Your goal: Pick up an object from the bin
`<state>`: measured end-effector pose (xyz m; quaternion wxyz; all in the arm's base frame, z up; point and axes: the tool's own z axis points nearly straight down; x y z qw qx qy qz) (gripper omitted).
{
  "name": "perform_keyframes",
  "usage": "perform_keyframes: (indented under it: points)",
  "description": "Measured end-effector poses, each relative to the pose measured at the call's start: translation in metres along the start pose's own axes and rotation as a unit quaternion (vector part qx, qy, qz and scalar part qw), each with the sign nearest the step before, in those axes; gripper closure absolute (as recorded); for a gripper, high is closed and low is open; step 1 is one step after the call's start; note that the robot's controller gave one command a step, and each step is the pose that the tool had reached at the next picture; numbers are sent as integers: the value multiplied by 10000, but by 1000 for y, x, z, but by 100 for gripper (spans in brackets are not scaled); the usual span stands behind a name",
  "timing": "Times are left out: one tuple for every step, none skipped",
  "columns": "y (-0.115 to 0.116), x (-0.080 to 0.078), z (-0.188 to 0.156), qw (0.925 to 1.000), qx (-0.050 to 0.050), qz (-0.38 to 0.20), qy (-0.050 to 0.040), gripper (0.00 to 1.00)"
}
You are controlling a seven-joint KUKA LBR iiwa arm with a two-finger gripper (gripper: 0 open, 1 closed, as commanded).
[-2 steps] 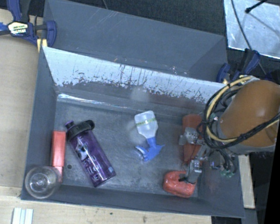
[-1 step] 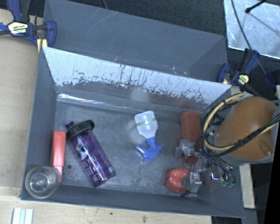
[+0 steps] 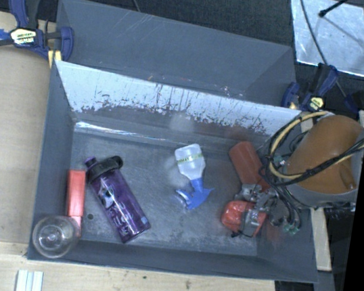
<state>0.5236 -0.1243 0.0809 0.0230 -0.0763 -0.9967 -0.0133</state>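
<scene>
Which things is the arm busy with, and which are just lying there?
Busy with: gripper; small red thing right by it, on the right.
Lying about: purple bottle; pink bar; clear cup; white spray bottle; reddish-brown block.

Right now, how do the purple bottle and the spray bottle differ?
The purple bottle is dark with a black cap; the spray bottle is clear with a blue trigger. The purple bottle is longer. It lies left, beside a pink bar; the spray bottle lies centrally, alone. Both lie on the bin floor.
</scene>
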Motion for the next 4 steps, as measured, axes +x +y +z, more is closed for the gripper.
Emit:
perform_keyframes:
  points:
    - [0,0,0,10000,2,2,-2,100]
    - [1,11,-1,9996,37,173,-200,100]
    - [11,1,-1,9994,118,276,-163,100]
    - [10,8,-119,9993,109,256,-261,100]
